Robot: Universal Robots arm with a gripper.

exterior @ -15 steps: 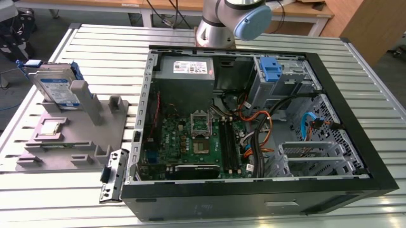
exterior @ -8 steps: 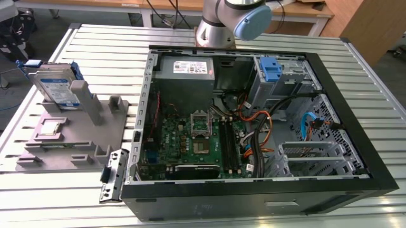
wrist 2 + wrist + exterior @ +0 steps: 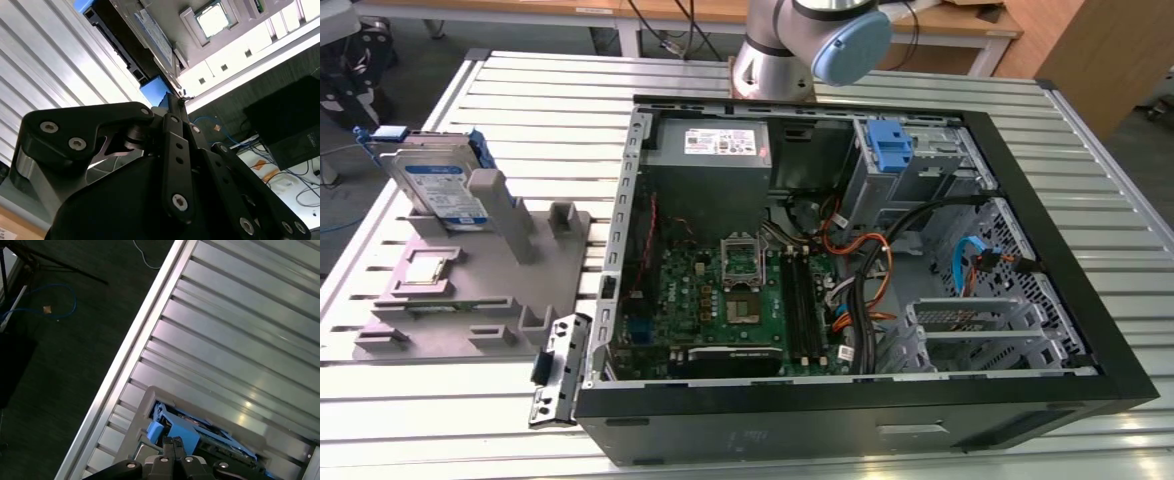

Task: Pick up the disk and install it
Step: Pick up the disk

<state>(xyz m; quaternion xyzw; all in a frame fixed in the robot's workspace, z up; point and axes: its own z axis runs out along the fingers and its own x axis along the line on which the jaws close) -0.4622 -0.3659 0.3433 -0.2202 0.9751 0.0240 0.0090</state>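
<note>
The disk (image 3: 438, 185) stands on edge in a grey fixture (image 3: 480, 290) on the exterior view's left, silver with a white-and-blue label and a blue carrier frame. In the first wrist view my gripper (image 3: 172, 442) hangs above the disk's blue frame (image 3: 182, 427), apart from it. Its two fingertips are pressed together with nothing between them. In the second wrist view the black finger links meet at the gripper tip (image 3: 176, 100), with the disk (image 3: 150, 30) beyond it.
An open computer case (image 3: 1067, 330) fills the middle of the slatted metal table, with a power-supply box (image 3: 720, 145) and a blue latch (image 3: 891, 150) inside. A processor chip (image 3: 427, 270) lies on the fixture. The table edge drops to a dark floor with cables (image 3: 55, 310).
</note>
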